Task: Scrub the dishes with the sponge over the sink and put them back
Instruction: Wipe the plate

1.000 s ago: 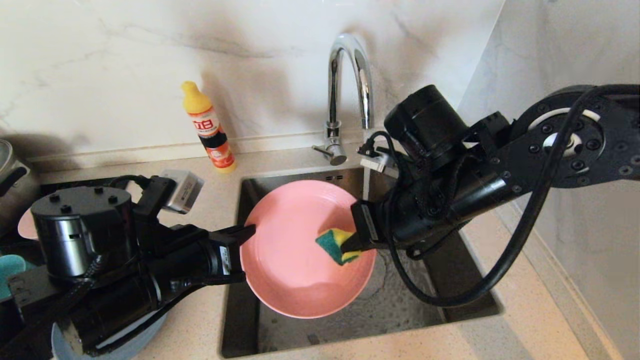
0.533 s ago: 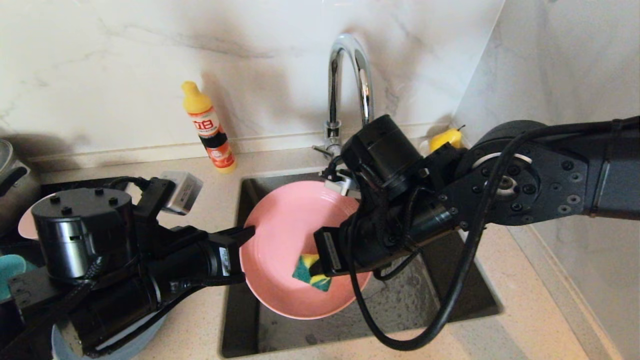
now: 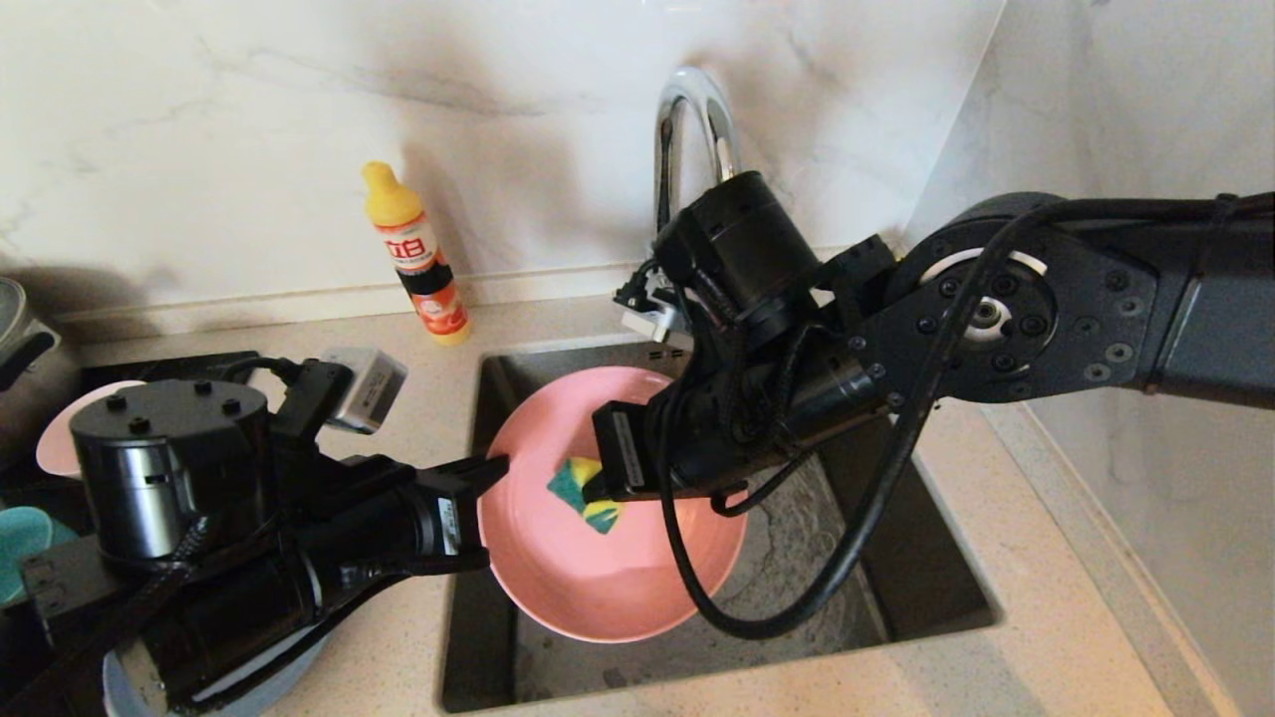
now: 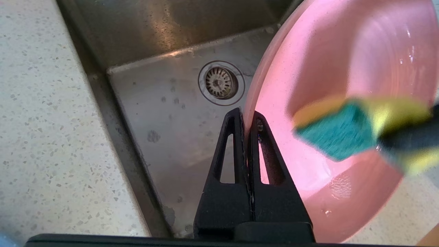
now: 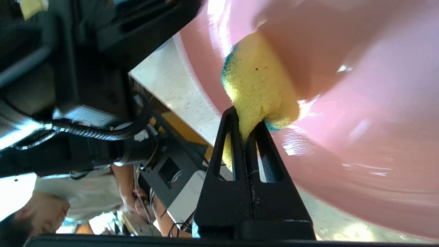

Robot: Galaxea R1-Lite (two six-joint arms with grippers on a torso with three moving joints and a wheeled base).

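Note:
A salmon-pink plate (image 3: 558, 568) hangs tilted over the sink (image 3: 896, 558). My left gripper (image 3: 493, 466) is shut on its left rim; in the left wrist view the rim runs between the closed fingertips of the left gripper (image 4: 245, 115). My right gripper (image 3: 598, 488) is shut on the yellow-and-green sponge (image 3: 578, 490). It presses the sponge against the plate's inner face, left of centre. The right wrist view shows the sponge (image 5: 257, 82) squeezed in the right gripper (image 5: 245, 120) and flattened on the plate (image 5: 360, 103). The sponge (image 4: 337, 137) is smeared in the left wrist view.
A chrome tap (image 3: 687, 129) rises behind the sink, and a soap bottle (image 3: 416, 257) stands on the counter at back left. The drain (image 4: 221, 83) lies below the plate. Left of my left arm are a steel pot (image 3: 20, 349), a pale pink dish (image 3: 55, 443) and a teal bowl (image 3: 20, 533); under it is a light blue plate (image 3: 269, 687).
My right gripper has dragged the sponge across the plate from its right side to left of centre. The left gripper and the plate have held still.

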